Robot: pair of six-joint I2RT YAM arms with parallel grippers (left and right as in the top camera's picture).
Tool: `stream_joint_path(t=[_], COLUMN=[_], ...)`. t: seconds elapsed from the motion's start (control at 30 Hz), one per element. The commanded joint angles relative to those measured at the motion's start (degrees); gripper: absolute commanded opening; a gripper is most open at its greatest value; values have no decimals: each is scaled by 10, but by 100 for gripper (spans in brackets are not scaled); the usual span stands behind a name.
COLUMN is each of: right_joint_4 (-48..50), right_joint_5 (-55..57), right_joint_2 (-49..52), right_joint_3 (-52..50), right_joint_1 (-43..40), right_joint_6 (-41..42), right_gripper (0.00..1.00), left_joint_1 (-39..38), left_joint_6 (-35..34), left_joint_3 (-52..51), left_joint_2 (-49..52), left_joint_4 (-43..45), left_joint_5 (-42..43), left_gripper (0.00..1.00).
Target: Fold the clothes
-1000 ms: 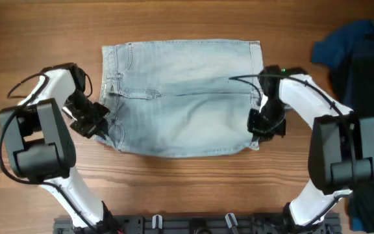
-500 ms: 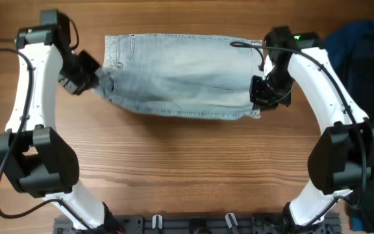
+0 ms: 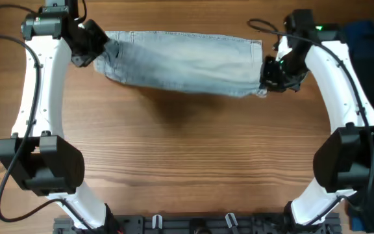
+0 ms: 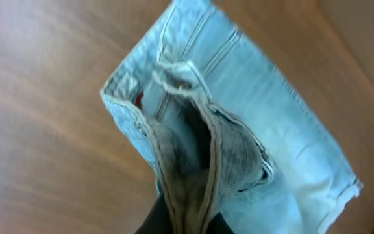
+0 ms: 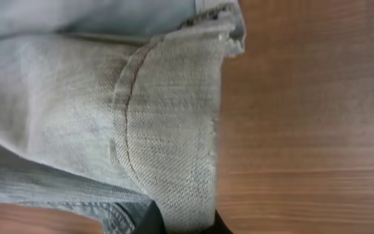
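The pale light-blue denim shorts have their near edge lifted between my two grippers, while their far part rests on the wooden table. My left gripper is shut on the waistband end at the left; in the left wrist view the bunched waistband runs into the jaws at the bottom edge. My right gripper is shut on the hemmed leg end at the right; in the right wrist view the folded denim fills the left and runs between the dark fingertips.
Dark navy and black garments lie piled at the table's right edge, beside my right arm. Bare wooden tabletop lies under and in front of the shorts.
Both grippers have carried the near edge of the shorts up and toward the far side of the table. The shorts went from lying flat to having their near edge raised, the far part still on the table.
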Motion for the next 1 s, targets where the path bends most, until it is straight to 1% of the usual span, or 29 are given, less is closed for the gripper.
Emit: stream_joint_path(t=[0.0,0.13,0.33,0.5,0.63,0.73,0.9,0.97], right_joint_4=[18,28,-12,-44,-94,-108,-106,-96], right_joint_5=[-6,-7,-34,-38,-33,-7,-5,-5], right_joint_2=[3,5,5,5,5,5,5,5], right_joint_3=[15,15,15,15,11,-9,-68,-98], right_joint_1=[-16,-15,-15,-15,-12,-2,23,33], right_joint_6=[19,34,34,34,21,15,15,15], right_gripper=[4,4,4,4,4,4,4,4], left_joint_1=[2,2,2,2,2,2,2,2], left_joint_6=[5,5,5,5,4,0,-3,-19], left_joint_3=[17,17,16,16,16,-3,-81,-114], left_joint_2=[-17,-1,8,9,9,9,10,10], left_joint_4=[44,64,40,-36,-124,-170,-188,-185], left_joint_5=[-59,-59,-59,-59,-62,-65,-64,-64], left_gripper=[4,4,4,4,4,4,4,4])
